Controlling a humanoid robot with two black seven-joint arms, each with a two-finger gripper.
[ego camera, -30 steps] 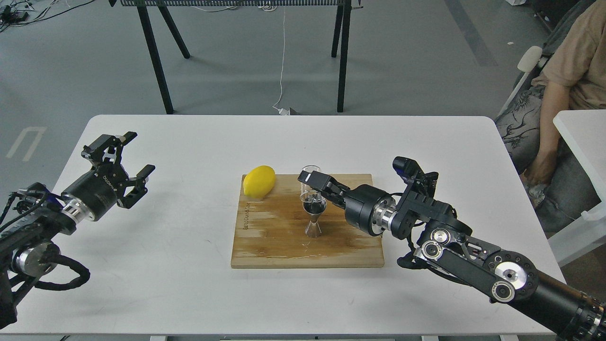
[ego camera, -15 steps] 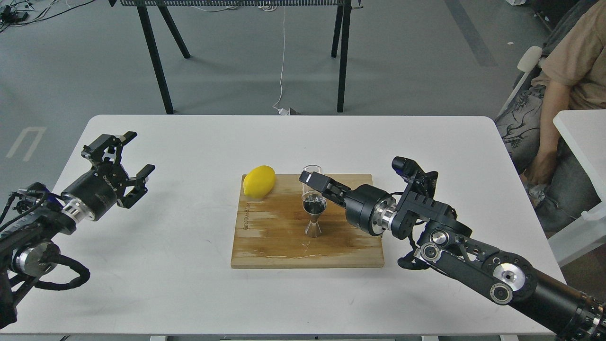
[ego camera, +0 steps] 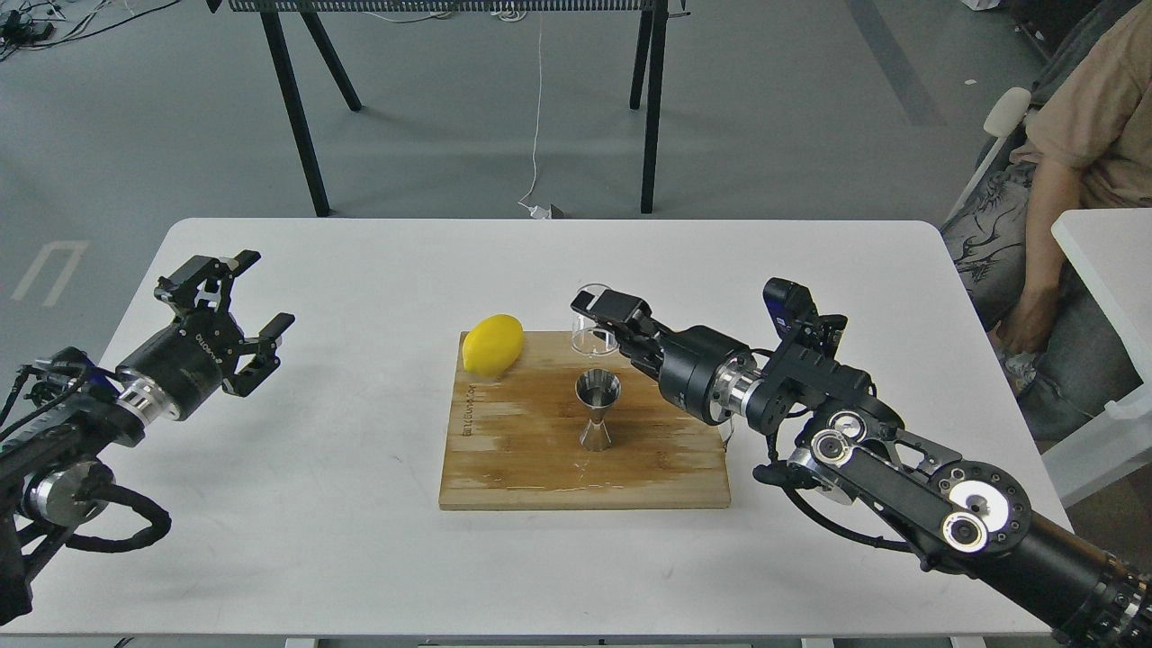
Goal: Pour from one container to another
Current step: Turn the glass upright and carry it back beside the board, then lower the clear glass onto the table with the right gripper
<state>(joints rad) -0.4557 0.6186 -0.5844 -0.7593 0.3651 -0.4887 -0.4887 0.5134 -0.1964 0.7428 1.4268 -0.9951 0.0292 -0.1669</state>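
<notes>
A: Where was the clear glass tumbler (ego camera: 591,324)?

B: Just above centre of the frame, lifted and tilted, clamped in the right gripper (ego camera: 605,317), above and slightly behind the steel jigger (ego camera: 598,409).

A: And the jigger?

B: Upright near the middle of the wooden board (ego camera: 504,450), its top cup open to view. A yellow lemon (ego camera: 492,344) lay at the board's upper left corner.

A: The left gripper (ego camera: 243,310)?

B: At the left of the frame, above the white table (ego camera: 360,558), fingers spread wide and holding nothing.
</notes>
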